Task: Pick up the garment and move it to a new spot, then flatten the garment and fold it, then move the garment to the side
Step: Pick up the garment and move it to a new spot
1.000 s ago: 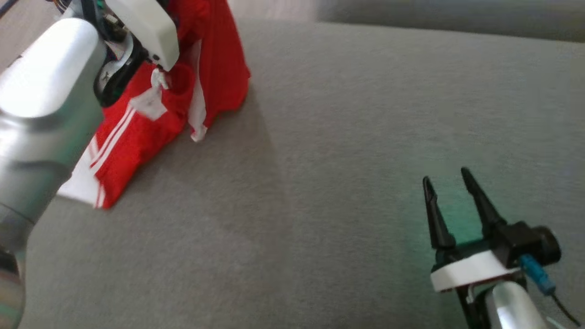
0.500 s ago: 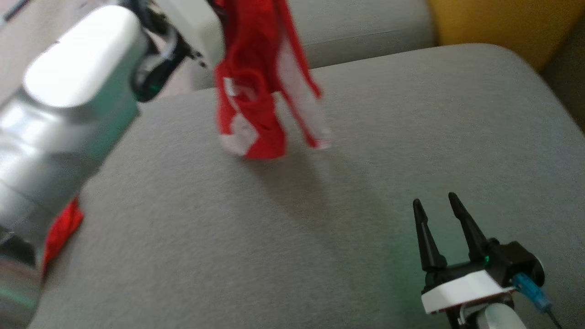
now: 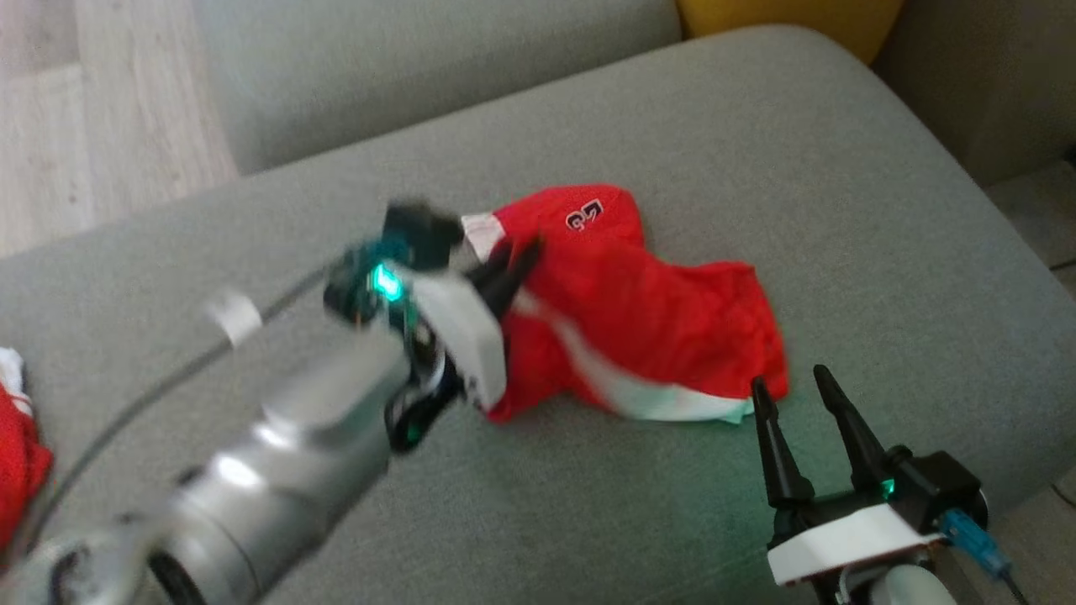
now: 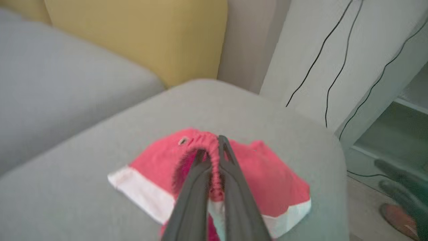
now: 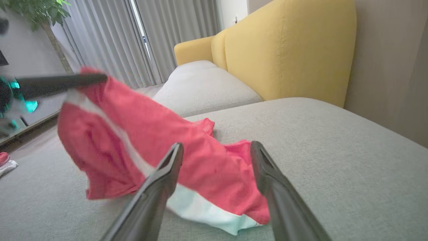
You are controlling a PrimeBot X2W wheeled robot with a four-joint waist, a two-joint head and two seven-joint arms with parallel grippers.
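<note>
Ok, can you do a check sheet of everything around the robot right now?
Surface: grey cushion, fabric.
Job's things: red shorts, white-trimmed, crumpled, partly lying on the cushion.
Clutter: another red-and-white cloth at the head view's left edge.
Pincers: left pincer shut on the shorts' waistband; right pincer open, holding nothing.
Cables: three thin dark cables down a pale wall.
Surroundings: yellow sofa, curtains, wooden floor.

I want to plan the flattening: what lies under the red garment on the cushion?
Grey sofa cushion shows around the red garment; the left tool holds one edge up. Anything beneath the heap is covered.
</note>
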